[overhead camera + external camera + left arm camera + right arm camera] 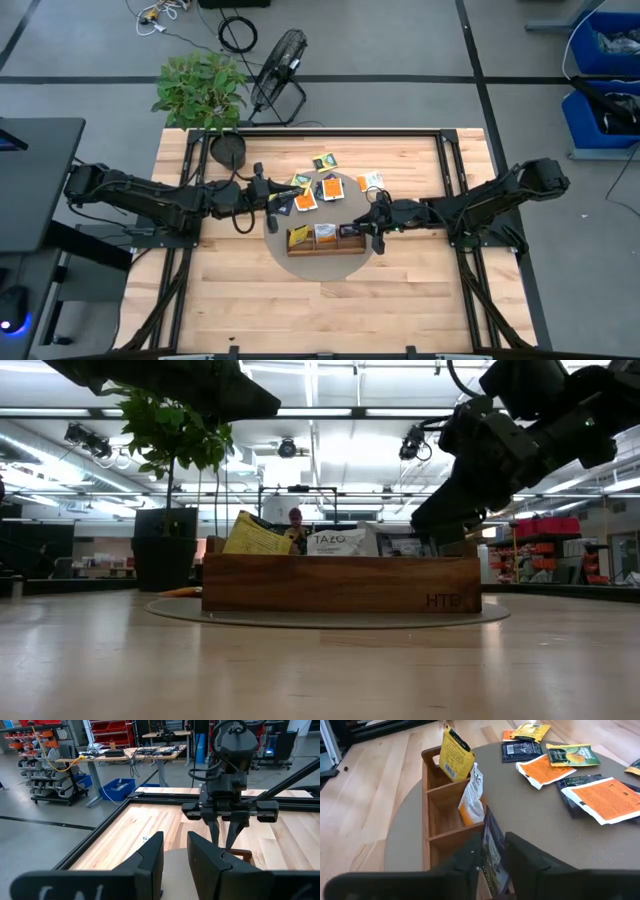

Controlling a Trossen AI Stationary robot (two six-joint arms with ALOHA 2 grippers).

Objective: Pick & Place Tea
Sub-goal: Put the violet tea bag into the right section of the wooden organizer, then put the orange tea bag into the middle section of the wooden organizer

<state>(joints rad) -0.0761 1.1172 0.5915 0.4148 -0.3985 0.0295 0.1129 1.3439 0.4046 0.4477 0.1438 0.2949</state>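
A long brown wooden tray [432,795] stands on a round grey mat [535,830]. A yellow tea packet [455,752] leans upright in its far compartment and a white-and-orange one [472,795] in the middle one. A dark blue packet [493,851] stands on edge in the nearest compartment, between the fingers of my right gripper [494,842], which is open and slants down over that tray end [372,226]. Several orange, green, dark and yellow packets [602,797] lie flat on the mat. My left gripper [175,842] hovers open with nothing in it beyond the tray's other end [272,200]. My right gripper's fingers stand on either side of the dark blue packet's upper edge [490,832], slanting down from the table's right. Seen from the left wrist, a gap shows between them. Whether a finger [470,860] touches the packet, I cannot tell. The packet's lower part sits inside the compartment.
A plant [205,90] in a dark round pot [228,150] stands at the table's far left, with a fan [278,65] on the floor behind it. Black frame rails [445,160] run along the table's sides. Bare wood [320,300] lies toward the near edge.
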